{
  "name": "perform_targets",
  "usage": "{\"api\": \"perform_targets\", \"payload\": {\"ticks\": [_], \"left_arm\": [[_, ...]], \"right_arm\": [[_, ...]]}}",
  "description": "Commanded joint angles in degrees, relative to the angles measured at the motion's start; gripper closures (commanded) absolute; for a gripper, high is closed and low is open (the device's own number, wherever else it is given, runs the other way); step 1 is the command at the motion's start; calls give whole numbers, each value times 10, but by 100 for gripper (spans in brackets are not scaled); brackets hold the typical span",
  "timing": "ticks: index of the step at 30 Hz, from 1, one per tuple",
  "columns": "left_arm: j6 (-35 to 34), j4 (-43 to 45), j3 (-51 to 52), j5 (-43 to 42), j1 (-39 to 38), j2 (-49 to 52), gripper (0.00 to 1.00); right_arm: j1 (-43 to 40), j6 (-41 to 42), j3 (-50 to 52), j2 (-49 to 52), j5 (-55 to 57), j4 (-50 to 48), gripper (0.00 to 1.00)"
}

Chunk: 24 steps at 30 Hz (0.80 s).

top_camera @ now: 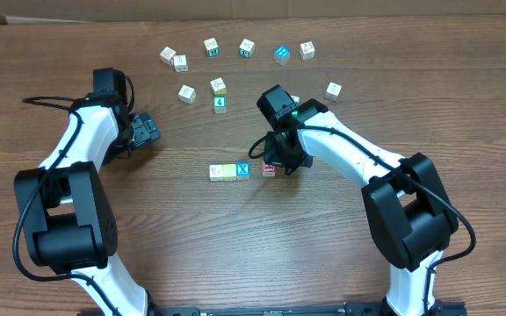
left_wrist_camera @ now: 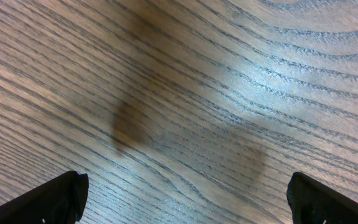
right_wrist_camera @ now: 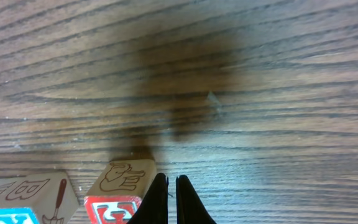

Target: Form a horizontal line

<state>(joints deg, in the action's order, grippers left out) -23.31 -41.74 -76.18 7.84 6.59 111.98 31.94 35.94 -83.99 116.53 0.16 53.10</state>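
Your right gripper [right_wrist_camera: 171, 182], jaws pinched shut on nothing, sits just at the right side of the red-faced cube [right_wrist_camera: 122, 186]. That cube lies apart from the blue X cube [top_camera: 242, 168], pale yellow cube [top_camera: 228, 172] and white cube [top_camera: 215, 172]. Nudge it left slowly, level with the row. Your left gripper [top_camera: 152, 130] rests splayed, empty, well left.

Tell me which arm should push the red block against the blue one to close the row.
Right. The right gripper, shut, sits right beside the red block, which stands slightly apart from the blue block. The left gripper hangs open over bare table, well off to the side.
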Motion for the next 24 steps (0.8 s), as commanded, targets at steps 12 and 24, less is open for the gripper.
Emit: {"api": "perform_targets", "payload": {"ticks": [12, 24], "left_arm": [[15, 1, 1, 7, -2, 2, 0], [15, 0, 1, 7, -2, 2, 0]], "right_arm": [[12, -4, 4, -6, -26, -11, 96], [12, -3, 4, -6, 17, 0, 96]]}}
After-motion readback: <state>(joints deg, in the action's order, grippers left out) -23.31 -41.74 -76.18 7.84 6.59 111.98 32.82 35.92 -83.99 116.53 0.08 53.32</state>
